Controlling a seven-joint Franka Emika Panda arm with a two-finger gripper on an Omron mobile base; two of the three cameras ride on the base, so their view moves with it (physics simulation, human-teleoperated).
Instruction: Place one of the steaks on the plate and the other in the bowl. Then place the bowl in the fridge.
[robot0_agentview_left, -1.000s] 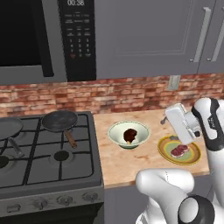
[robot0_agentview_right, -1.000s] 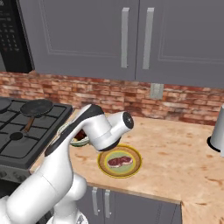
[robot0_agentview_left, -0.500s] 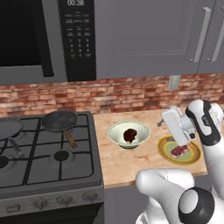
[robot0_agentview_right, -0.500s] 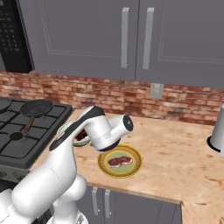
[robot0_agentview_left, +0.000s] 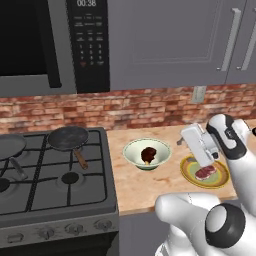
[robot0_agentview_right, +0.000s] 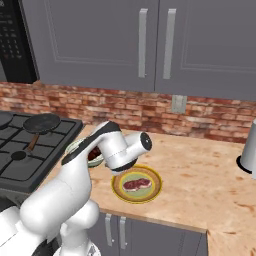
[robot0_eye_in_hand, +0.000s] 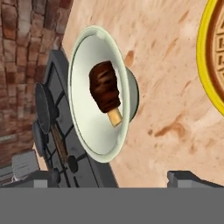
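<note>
Since a second ago the hand (robot0_agentview_left: 200, 150) has swung left from above the round yellow ringed plate (robot0_agentview_left: 190, 170) toward the pale cream flaring bowl (robot0_agentview_left: 135, 150). Jaws wide apart, nothing held. Dark brown drumstick (robot0_eye_in_hand: 105, 91) lies in bowl; red marbled steak (robot0_agentview_right: 137, 184) on plate. Both on speckled tan bench (robot0_agentview_right: 200, 170).

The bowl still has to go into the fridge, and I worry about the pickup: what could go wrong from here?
1. The bowl has a wide flaring rim; the open fingers may slip off it or tip it.
2. The dark drumstick lies loose inside and could slide out if the bowl tilts.
3. The plate with the red steak sits close beside the bowl; the arm hanging over it might knock it.
</note>
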